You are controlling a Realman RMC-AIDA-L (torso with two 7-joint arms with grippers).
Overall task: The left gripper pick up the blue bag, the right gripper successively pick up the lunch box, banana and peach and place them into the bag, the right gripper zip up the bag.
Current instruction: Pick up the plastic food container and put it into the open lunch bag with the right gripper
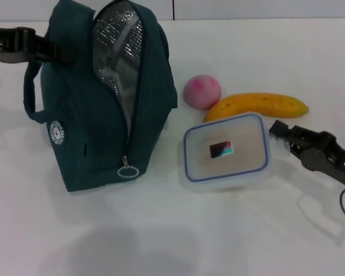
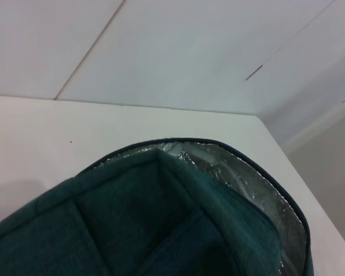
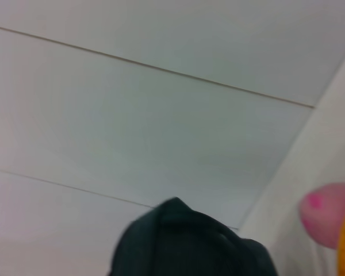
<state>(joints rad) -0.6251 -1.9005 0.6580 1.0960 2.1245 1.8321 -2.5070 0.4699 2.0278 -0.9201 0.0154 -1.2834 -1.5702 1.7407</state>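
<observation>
We have the left gripper (image 1: 43,49) at the upper back of the blue bag (image 1: 103,132), its jaws clamped on the bag's handle strap, so the bag stands upright on the bench (image 1: 161,230) with its zip open and the foil lining showing. The mouth gapes toward the right arm's side.

The right gripper (image 1: 279,133) sits low at the near end of the lunch box (image 1: 225,150), its jaws right against the lid's rim; we cannot tell whether they are apart or already pinching the edge. The box lies flat just ahead of those jaws, between them and the bag. The banana (image 1: 259,105) lies just beyond the box, and the peach (image 1: 202,91) sits next to the banana's tip, farther from the jaws and near the bag's side.

We judge the box to be stiff, light and smooth, likely slippery, so the rim lip at its short end is the sensible hold. The bag is soft and will sag, so we need the left hold firm. The banana and peach look bruisable; we would take each 1 gently around its middle.
</observation>
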